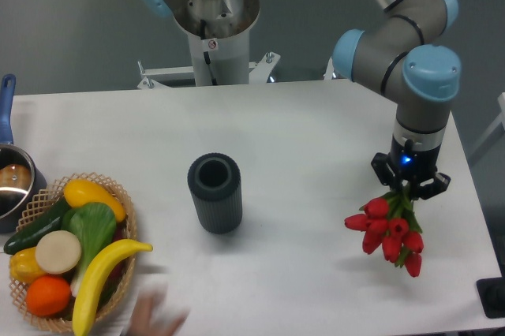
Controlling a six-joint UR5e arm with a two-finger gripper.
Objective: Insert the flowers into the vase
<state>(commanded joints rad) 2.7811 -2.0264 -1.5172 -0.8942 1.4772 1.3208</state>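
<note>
the flowers (388, 233) are over on the right side of the table (300, 139), a tight cluster of red tulip heads fanned out low and angled down toward the near right corner, with green stems running up from them. those stems go straight into the gripper (409, 186), which sits directly above the bunch, pointing down, its dark fingers drawn in close on either side of the green stalks. jaws narrowed onto the stems, then, and the bunch hanging from them. whether the lowest blooms touch the tabletop or hover just clear of it, i cannot tell from this angle.

the vase (215, 192) stands upright near the middle of the table, a dark grey ribbed cylinder with its round mouth open to the camera and nothing in it. it is well apart from the flowers, off to their left, with bare white surface between.

out from there: the arm (410, 44) comes in from the top right, grey links and pale blue joint caps, a small blue light glowing at the wrist just above the gripper. its base column (211, 28) rises behind the far edge of the table.

far left, a woven basket (118, 194) of fruit sits at the near corner, with a banana (99, 273), an orange (46, 295) and green vegetables piled in. just behind it, at the left edge, a pot (14, 182) with a blue handle. a blurred pale shape (154, 316) shows at the bottom edge beside the basket; too smeared to identify.
</note>
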